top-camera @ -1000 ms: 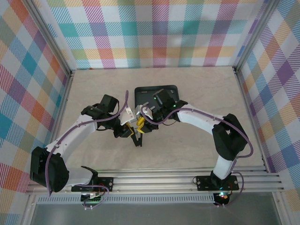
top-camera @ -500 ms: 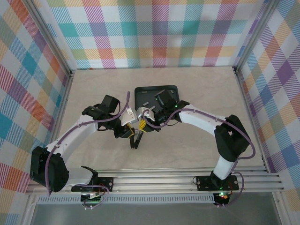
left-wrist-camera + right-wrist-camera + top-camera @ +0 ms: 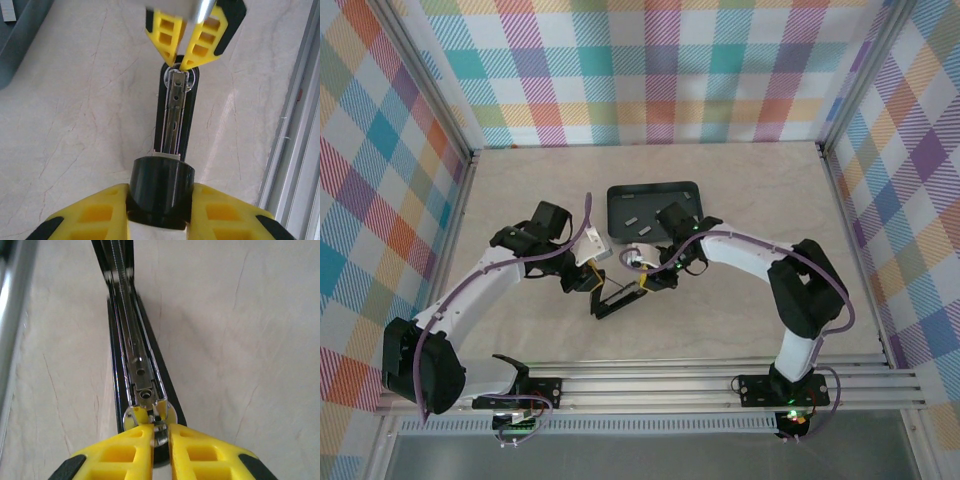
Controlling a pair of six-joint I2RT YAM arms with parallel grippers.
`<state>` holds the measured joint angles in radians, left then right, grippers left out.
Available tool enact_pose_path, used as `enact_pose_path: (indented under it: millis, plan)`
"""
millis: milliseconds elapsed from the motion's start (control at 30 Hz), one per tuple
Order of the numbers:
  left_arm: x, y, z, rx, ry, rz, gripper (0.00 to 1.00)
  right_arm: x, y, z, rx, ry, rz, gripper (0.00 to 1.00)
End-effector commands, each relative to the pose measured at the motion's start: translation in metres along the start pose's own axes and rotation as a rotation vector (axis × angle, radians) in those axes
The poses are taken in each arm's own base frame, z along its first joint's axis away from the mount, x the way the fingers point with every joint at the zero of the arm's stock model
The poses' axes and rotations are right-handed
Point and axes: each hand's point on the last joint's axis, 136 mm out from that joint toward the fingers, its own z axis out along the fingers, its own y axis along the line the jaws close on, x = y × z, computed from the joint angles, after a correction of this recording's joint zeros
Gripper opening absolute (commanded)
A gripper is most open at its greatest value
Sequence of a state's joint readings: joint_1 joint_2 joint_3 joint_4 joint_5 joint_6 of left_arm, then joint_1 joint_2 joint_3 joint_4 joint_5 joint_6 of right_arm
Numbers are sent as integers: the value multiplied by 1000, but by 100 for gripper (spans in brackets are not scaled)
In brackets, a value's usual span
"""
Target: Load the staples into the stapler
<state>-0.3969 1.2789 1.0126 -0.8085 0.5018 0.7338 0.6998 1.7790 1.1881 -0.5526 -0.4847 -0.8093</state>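
Note:
The black stapler (image 3: 619,298) lies open on the table, its silver magazine channel (image 3: 175,110) facing up. My left gripper (image 3: 160,195) is shut on the front end of the stapler's raised black lid; it sits at the left of the stapler (image 3: 596,289). My right gripper (image 3: 160,429) is shut on the metal tip at the front of the magazine (image 3: 137,355). Small silver staples (image 3: 630,220) lie in the dark grey tray (image 3: 670,195) behind both grippers. No staple strip shows in the channel.
The tray's corner (image 3: 15,45) lies at the upper left of the left wrist view with one staple (image 3: 7,10) in it. A metal rail (image 3: 295,140) runs along the table's near edge. Plaid walls enclose the table (image 3: 520,190).
The stapler has swung from pointing toward the near edge to lying slantwise and flat. My right gripper has come forward from the tray's edge down to the stapler's front tip.

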Motion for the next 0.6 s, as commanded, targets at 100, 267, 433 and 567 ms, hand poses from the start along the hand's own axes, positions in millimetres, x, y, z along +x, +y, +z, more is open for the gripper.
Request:
enact_pose_path:
  millis: [100,267,433,567]
  plan:
    - [-33,-1,-11,-1,-145,31,0,22,9,13,-22,96,9,19]
    - [-38,-1,-13,-14,-236,-10,0,26,10,24,-29,116,9,20]
    - [-40,5,-14,-42,-332,-87,0,33,10,30,-17,164,5,20]
    - [-31,12,-14,-101,-348,-144,0,40,11,35,-3,208,0,20]
